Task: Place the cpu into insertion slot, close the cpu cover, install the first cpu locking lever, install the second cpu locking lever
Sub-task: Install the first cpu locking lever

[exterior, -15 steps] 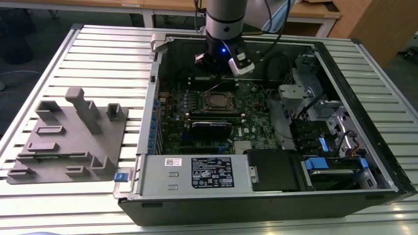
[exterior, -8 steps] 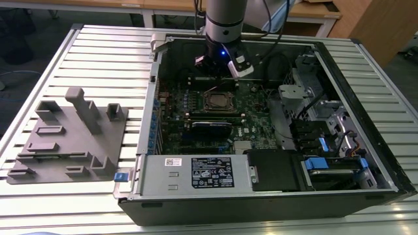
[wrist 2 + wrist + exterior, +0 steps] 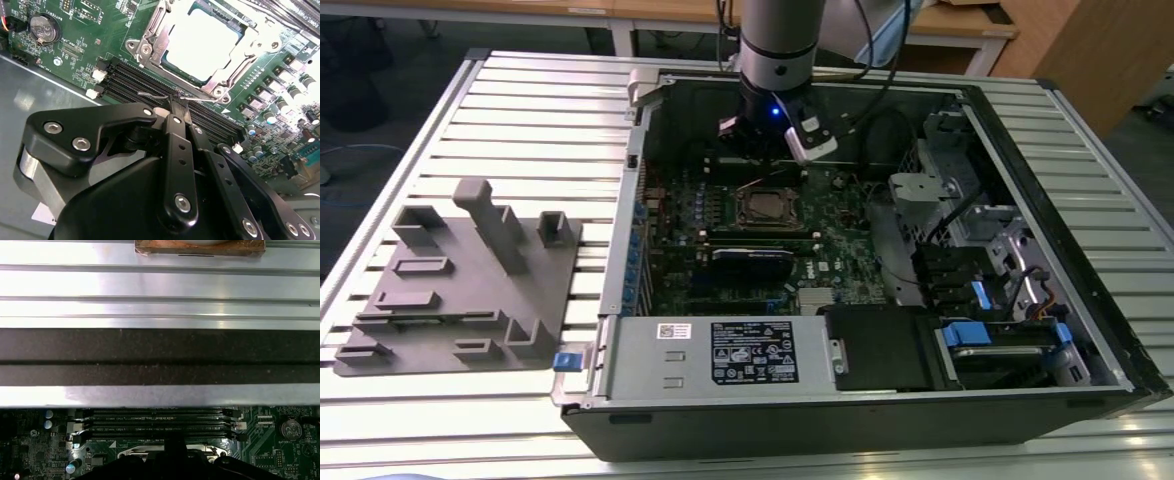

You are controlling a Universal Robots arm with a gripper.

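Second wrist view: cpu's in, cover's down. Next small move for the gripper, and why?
Probably ease the shut gripper down onto the thin wire lever at its tips. The cpu sits under the closed cpu cover, and that lever looks unlatched, lying across the black memory slots.

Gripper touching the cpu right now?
Apart. The second wrist view shows the gripper ending at the black slots, the cover between it and the cpu.
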